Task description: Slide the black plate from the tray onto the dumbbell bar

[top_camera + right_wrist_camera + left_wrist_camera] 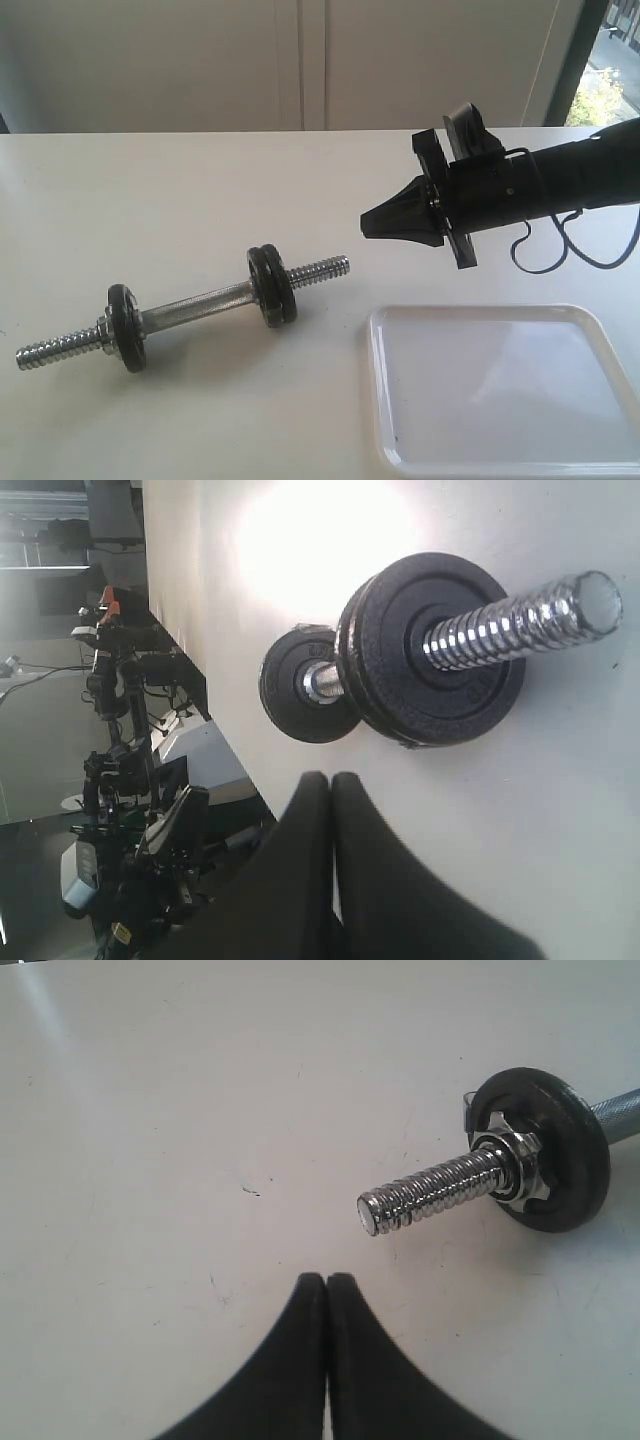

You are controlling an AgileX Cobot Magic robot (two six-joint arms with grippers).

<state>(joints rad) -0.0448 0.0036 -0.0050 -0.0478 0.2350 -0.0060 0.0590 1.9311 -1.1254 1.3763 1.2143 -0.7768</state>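
Observation:
The chrome dumbbell bar (195, 305) lies on the white table. The black plate (284, 300) is threaded on its right part, pressed against a matching black disc (262, 278). Another black disc (127, 328) sits near the bar's left end behind a chrome nut (515, 1160). The white tray (480, 312) at the front right holds nothing. My right gripper (365, 225) hovers shut and empty above and to the right of the bar's right threaded end (520, 625); the plate (390, 630) faces it. My left gripper (327, 1278) is shut and empty just short of the left threaded end (430, 1192).
A black cable (560, 255) loops under the right arm. The table's far edge meets a pale wall, with a window at the back right. Other lab equipment (130, 780) stands beyond the table's edge in the right wrist view.

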